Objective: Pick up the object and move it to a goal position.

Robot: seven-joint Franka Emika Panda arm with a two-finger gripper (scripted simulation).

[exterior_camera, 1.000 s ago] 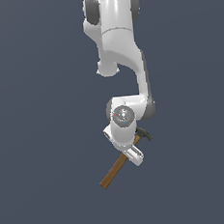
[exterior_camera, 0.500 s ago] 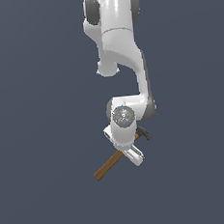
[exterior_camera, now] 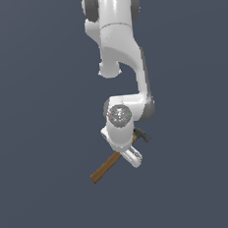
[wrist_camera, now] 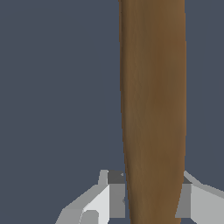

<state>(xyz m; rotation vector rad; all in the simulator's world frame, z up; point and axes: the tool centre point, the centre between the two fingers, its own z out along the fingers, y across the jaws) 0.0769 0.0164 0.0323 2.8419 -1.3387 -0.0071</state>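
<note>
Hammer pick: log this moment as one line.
phase: carry | gripper: shut on hammer handle | head: toward exterior view's right | goal: not visible

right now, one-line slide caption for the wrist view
Gripper closed on the hammer's brown wooden handle.

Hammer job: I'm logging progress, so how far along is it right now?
Done: the grasp looks made. In the wrist view the gripper has a finger on each side of the hammer, pressed to its brown handle. In hand: the arm holds it near the dark head, with the handle slanting down toward the exterior view's left. Left: carrying it to the goal, which no picture shows.
</note>
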